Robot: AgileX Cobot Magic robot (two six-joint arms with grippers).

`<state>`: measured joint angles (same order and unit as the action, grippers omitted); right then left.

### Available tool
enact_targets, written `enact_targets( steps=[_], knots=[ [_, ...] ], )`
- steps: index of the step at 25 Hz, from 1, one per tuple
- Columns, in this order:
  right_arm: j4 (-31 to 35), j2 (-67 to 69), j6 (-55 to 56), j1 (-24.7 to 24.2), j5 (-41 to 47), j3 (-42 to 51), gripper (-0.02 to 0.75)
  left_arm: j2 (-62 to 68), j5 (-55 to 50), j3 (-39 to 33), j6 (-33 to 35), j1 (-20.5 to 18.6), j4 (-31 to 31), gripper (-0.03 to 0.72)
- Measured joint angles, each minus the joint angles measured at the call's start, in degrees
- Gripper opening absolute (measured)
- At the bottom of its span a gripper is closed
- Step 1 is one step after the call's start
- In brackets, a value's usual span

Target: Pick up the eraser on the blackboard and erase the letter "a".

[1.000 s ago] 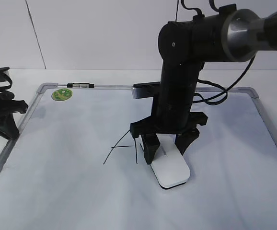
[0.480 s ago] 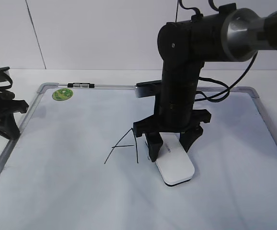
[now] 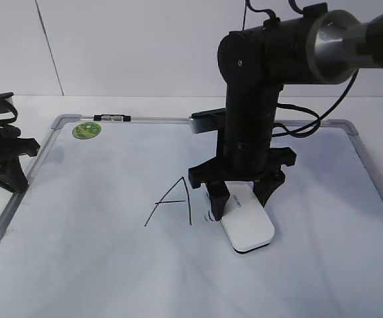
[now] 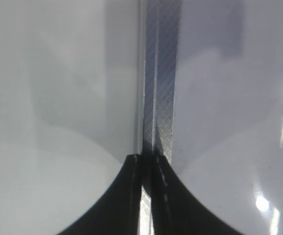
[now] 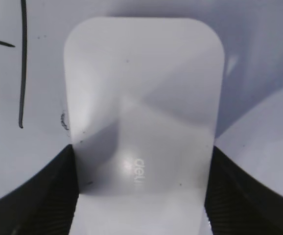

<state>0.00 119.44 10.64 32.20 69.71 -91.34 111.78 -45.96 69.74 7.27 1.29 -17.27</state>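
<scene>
Glossy white blackboard [image 3: 92, 265] under everything, smooth, broad and bare along its near edge, bounded by a grey metal frame with rounded corners. Nearest on that board: the eraser [image 3: 247, 224], a flat white rounded-rectangle block with a thin black underside, lying flat right of centre. Clamped across its far end by the right gripper [image 3: 242, 197], black ribbed fingers [image 5: 43, 196] pressed against both long sides. Just left of the eraser, only a small dark smudge of the letter "a" [image 3: 211, 216], partly hidden. Further left, a capital "A" [image 3: 171, 202] in thin black strokes. Off the board's left edge, the left gripper [image 4: 146, 164], fingers pressed together over the frame rail. At the far left corner, a round green sticker [image 3: 85, 130].
</scene>
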Motion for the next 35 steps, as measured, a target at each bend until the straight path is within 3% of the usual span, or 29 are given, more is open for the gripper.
enact_targets(
  steps=[13, 20, 35],
  knots=[
    [2.85, 0.29, -1.56, -0.01, 0.0, -0.13, 0.526, 0.0, 0.0, 0.0, 0.0, 0.0, 0.0, 0.015],
    [2.26, 0.99, -1.56, 3.07, 0.37, -1.35, 0.526, 0.0, 0.0, 0.0, 0.0, 0.0, 0.0, 0.015],
    [-0.53, 1.6, 0.14, 3.51, 1.33, -2.81, 0.526, 0.0, 0.0, 0.0, 0.0, 0.0, 0.0, 0.015]
  ],
)
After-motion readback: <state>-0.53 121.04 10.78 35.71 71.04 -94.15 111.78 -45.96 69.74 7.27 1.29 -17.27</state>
